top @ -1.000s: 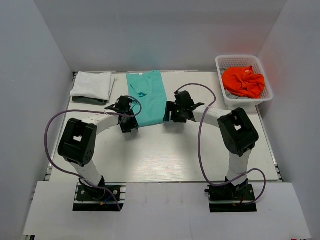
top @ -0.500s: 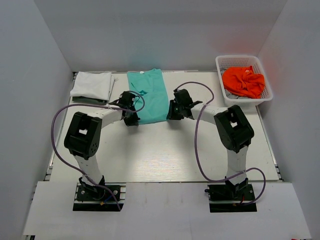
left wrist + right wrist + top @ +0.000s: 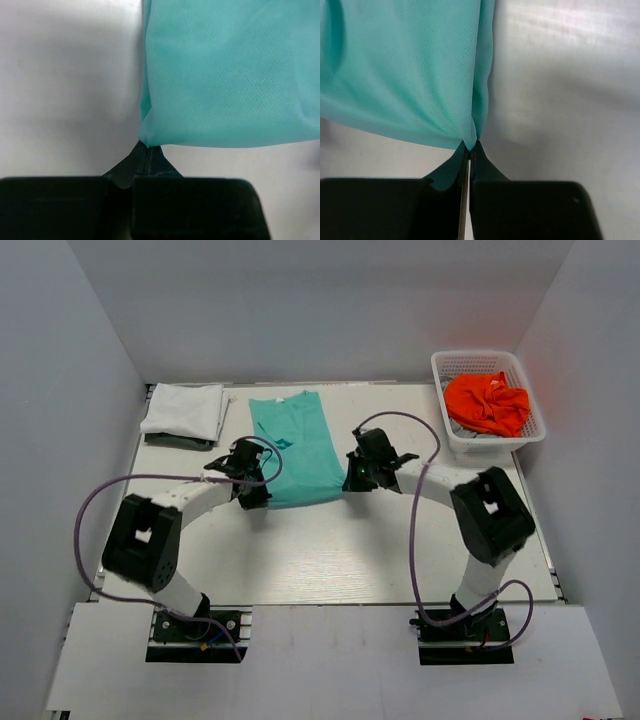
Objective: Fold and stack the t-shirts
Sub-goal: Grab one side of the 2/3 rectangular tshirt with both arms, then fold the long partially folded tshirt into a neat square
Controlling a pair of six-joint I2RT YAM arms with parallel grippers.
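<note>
**Now: teal shirt pinched at both near corners**

Here the plain teal short-sleeved cloth t-shirt (image 3: 295,445) lies in the upper middle of the top view. It forms a long, narrow panel on the pale tabletop (image 3: 330,550), with its collar toward the top of the frame.

The left arm's fingers (image 3: 134,167) are closed tight on the shirt's lower left corner. In the left wrist view the cloth narrows to a point just where the two black tips meet. The right arm's fingers (image 3: 485,172) are closed in the same way on the lower right corner, with a small bunch of teal fabric gathered at the tips. Whether the two pinched corners touch the tabletop or sit just above it cannot be told.

In the upper left of the top view, a folded white cloth t-shirt (image 3: 185,408) rests on a folded dark t-shirt (image 3: 180,442), whose edge shows beneath it. This pile lies just beside the teal shirt's left edge.

In the upper right, a white plastic mesh basket (image 3: 475,354) holds a crumpled bright orange t-shirt (image 3: 487,400), well apart from the teal one.
</note>
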